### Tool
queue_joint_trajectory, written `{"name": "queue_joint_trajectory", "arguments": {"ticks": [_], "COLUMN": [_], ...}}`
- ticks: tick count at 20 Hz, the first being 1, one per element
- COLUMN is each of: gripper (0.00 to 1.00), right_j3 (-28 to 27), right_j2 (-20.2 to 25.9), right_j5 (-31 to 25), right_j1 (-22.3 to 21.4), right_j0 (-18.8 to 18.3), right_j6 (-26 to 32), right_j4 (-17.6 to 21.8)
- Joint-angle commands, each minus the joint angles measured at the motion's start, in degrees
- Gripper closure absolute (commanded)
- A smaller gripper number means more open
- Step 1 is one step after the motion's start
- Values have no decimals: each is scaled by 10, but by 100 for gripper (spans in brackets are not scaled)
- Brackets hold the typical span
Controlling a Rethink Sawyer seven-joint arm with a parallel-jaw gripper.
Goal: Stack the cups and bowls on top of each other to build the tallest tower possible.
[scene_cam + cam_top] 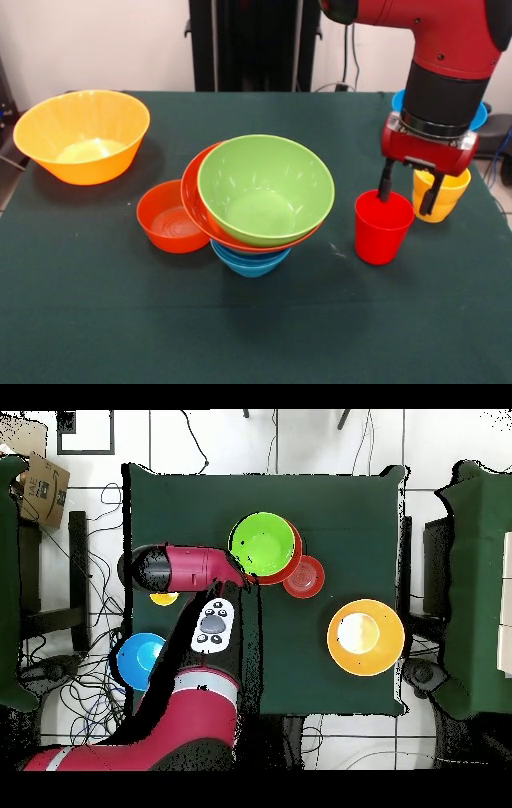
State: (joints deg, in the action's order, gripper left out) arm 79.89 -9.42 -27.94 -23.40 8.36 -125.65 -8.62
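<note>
1. At the front view's far left, a large orange-yellow bowl (82,136) sits upright on the green table (96,320), well apart from everything else; the overhead view shows it (366,637) alone near one table edge.
2. Next comes a small red-orange bowl (170,217), upright on the cloth, just beside the pile and seemingly touching its rim.
3. The tower (256,204) stands near the table's middle: a blue bowl (250,261) at the bottom, a wider red-orange bowl (196,200) on it, and a green bowl (266,189) nested on top. The upper two tilt, their mouths facing the front camera. From overhead, the green bowl (261,543) hides most of the red one.
4. Right of the tower, apart from it, the red cup (383,226) stands upright on the table.
5. The gripper (409,190) hangs from the red arm (436,48) over that cup's right rim. Its two dark fingers (386,181) are spread: one reaches to or just into the cup's far rim, the other hangs outside toward the yellow cup. They clasp nothing.
6. The yellow cup (441,194) stands upright just behind and right of the red cup, partly hidden by the gripper.
7. A blue bowl at the table's far right (478,117) peeks from behind the arm; overhead, it (140,659) sits beside the table edge.
</note>
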Motion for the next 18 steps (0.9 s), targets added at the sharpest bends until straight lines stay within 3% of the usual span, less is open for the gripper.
{"name": "queue_joint_trajectory", "arguments": {"ticks": [1, 18], "gripper": [0, 0], "right_j3": [1, 32], "right_j2": [33, 48], "right_j5": [40, 77], "right_j1": [16, 30], "right_j0": [7, 11], "right_j6": [-93, -100], "right_j4": [-14, -30]}}
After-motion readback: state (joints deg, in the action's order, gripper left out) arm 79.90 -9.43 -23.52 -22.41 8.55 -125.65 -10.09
